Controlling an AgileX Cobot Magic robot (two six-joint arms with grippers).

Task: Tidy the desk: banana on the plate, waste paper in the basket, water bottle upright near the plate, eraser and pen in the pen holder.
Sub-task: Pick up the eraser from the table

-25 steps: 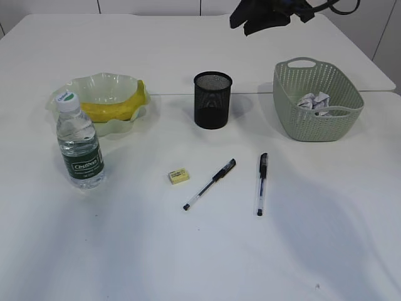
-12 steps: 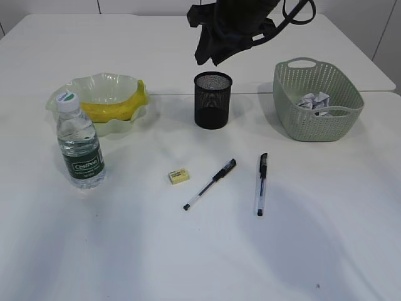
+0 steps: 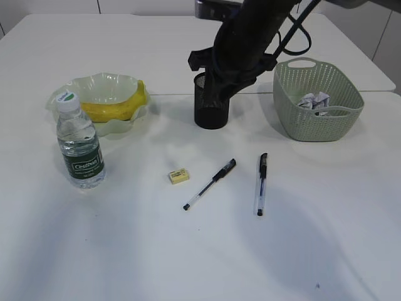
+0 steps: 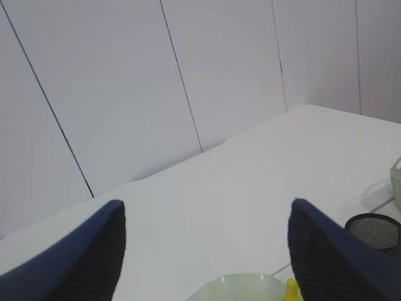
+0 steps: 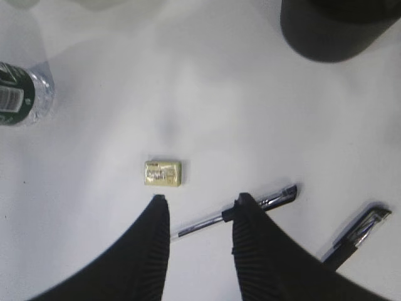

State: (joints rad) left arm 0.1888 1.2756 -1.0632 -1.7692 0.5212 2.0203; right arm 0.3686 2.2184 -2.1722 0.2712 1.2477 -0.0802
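Observation:
The banana (image 3: 111, 110) lies on the pale green plate (image 3: 103, 84) at the left, and the water bottle (image 3: 80, 145) stands upright in front of it. Waste paper (image 3: 313, 100) sits in the green basket (image 3: 316, 125). The yellow eraser (image 3: 178, 176) and two pens (image 3: 210, 184) (image 3: 260, 184) lie on the table in front of the black mesh pen holder (image 3: 212, 117). My right arm (image 3: 241, 44) hangs in front of the pen holder. My right gripper (image 5: 200, 207) is open above the eraser (image 5: 163, 173) and one pen (image 5: 276, 198), holding nothing. My left gripper (image 4: 207, 207) is open and empty, high up, short of the plate (image 4: 241, 285).
The basket stands at the right rear. The second pen (image 5: 357, 233) lies right of the right gripper, and the bottle (image 5: 19, 94) is far to its left. The left wrist view also shows the pen holder (image 4: 373, 227) and a wall behind the table.
My right arm has swung down and forward from the top edge of the exterior view to in front of the pen holder. Nothing on the table has moved.

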